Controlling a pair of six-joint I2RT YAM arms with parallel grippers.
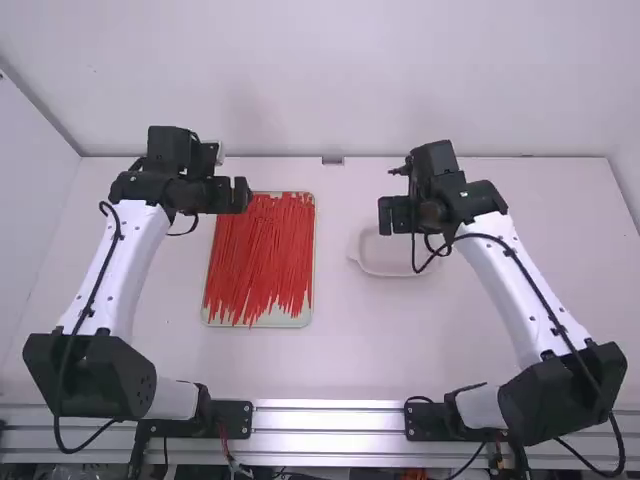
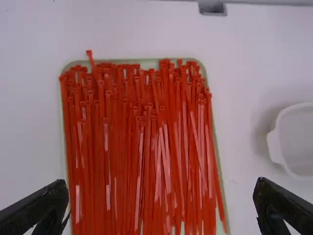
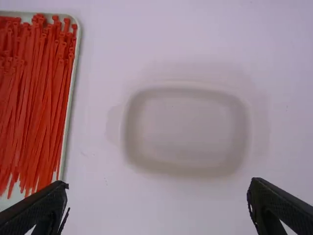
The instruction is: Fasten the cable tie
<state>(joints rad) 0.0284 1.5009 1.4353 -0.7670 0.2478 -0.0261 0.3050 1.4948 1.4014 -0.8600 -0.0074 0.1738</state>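
Dozens of red cable ties (image 1: pixel 262 255) lie heaped on a tray (image 1: pixel 256 324), long axes running near-to-far. Left gripper (image 1: pixel 236 194), fingers spread and empty, hangs at the pile's far end: the nearer arm. Right gripper (image 1: pixel 396 215), likewise spread, hangs above the white dish (image 1: pixel 385 263).

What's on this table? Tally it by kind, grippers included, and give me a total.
Tray: 1
Pile of red cable ties: 1 (single ties too many to count)
White dish: 1
Grippers: 2 (left gripper, right gripper, both open)
Total: 5
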